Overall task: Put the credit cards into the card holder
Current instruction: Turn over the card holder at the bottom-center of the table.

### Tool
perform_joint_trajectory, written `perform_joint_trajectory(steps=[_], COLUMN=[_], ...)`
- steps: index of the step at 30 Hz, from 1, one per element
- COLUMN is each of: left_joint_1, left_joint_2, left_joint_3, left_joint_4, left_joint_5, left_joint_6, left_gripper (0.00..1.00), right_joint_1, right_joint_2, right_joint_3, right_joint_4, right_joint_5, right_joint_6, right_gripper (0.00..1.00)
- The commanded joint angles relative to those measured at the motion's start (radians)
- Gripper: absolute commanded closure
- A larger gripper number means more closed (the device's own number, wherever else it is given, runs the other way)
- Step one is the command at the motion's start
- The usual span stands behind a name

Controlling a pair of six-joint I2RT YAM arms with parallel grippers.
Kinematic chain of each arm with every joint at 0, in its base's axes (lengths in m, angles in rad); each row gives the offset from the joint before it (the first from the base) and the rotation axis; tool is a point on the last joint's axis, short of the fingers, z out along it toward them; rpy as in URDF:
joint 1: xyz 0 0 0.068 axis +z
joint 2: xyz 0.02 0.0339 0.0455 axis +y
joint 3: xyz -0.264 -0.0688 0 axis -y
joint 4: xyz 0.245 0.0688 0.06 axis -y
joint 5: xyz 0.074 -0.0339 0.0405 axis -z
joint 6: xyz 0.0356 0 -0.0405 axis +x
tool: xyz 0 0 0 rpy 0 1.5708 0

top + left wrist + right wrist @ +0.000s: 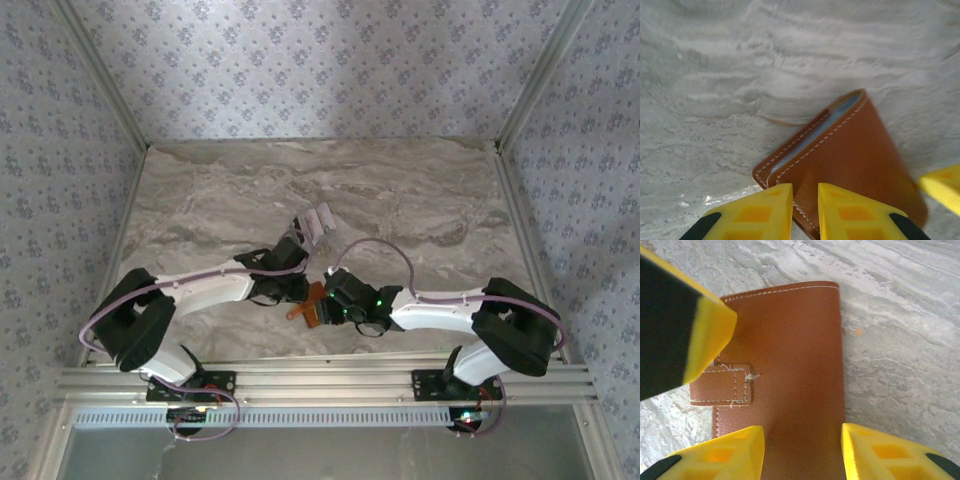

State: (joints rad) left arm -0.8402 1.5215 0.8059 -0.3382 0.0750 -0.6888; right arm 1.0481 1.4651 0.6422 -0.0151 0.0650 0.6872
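The card holder (300,311) is a tan leather wallet lying closed on the marble, near the table's front between both grippers. My left gripper (805,192) hangs over one corner of the card holder (850,150). Its jaws stand a narrow gap apart with the stitched edge showing between them, and I cannot tell whether they pinch it. My right gripper (802,432) is open over the card holder (790,335), just beyond its clasp tab (722,385). The credit cards (315,222) lie in a small pale cluster farther back.
One of the left gripper's fingers (705,330) crowds the upper left of the right wrist view. A right fingertip (942,187) shows at the edge of the left wrist view. Patterned walls (60,150) and metal posts close in the marble table (420,190).
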Motion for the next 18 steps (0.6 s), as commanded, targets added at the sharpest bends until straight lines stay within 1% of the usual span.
perform_joint_trajectory(steps=[1,4,5,9,18], left_joint_1=[-0.013,-0.014,-0.014,-0.017,-0.016], left_joint_2=[0.024,0.024,0.022,0.018,0.009], left_joint_3=[-0.031,-0.066,-0.078,-0.116,-0.186], left_joint_4=[0.031,0.039,0.041,0.052,0.092], left_joint_5=[0.022,0.018,0.016,0.01,0.003], left_joint_6=[0.006,0.006,0.006,0.005,-0.013], left_gripper=[0.81,0.82,0.82,0.82,0.82], right_joint_1=[0.007,-0.001,-0.005,-0.036,-0.111], right_joint_2=[0.007,-0.018,-0.026,-0.03,0.02], right_joint_3=[0.007,-0.004,-0.008,-0.012,-0.028], right_joint_4=[-0.032,-0.027,-0.02,0.012,0.059], right_joint_5=[0.023,0.01,-0.005,-0.08,-0.188], right_joint_6=[-0.001,-0.01,-0.015,-0.044,-0.049], right_gripper=[0.52,0.45,0.41,0.32,0.29])
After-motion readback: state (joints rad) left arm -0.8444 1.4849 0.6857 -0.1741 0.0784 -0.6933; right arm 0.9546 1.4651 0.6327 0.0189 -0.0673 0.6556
